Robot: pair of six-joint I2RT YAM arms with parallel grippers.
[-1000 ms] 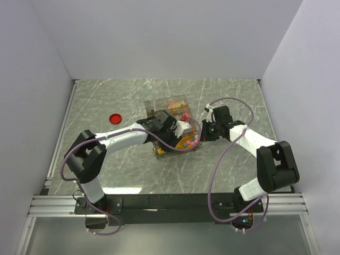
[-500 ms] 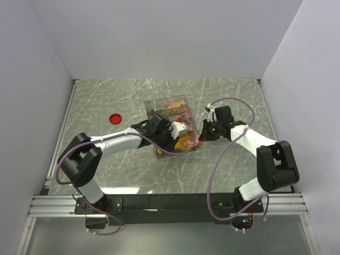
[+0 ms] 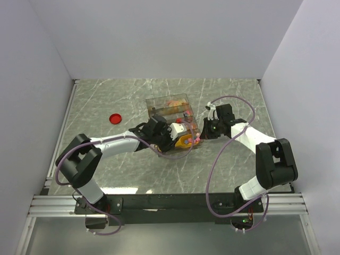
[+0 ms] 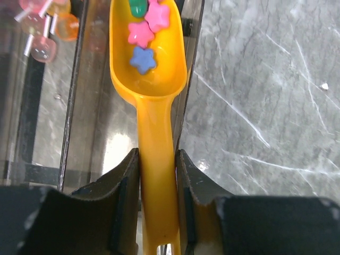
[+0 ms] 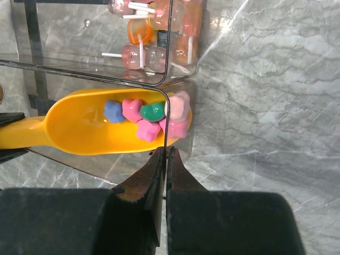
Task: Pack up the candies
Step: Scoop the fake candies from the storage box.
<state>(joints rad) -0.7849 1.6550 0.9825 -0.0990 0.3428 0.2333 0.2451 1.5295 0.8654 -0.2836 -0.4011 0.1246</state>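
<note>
Grey marbled surface (image 3: 106,101) in full view here, and sitting right on it is a clear box (image 3: 164,102), just about dead centre, with a small flat red lid (image 3: 115,118) off to its left, well apart.

- A blue star (image 4: 143,60) lies flat in the bowl of the scoop (image 4: 155,133), the candy nearest the handle
- Two pink stars (image 4: 140,33) lie just past it toward the tip, touching each other, both flat
- A green candy (image 5: 153,111), rounder and glossy, sits between the pink ones at the scoop's mouth
- Paler pink candies (image 5: 178,106) bunch at the tip, in a corner of the clear box (image 5: 180,69); whether they rest in the scoop or on the box floor cannot be told
- Orange and pink jelly sweets (image 5: 139,53) on white sticks lie heaped in the neighbouring compartment
</note>
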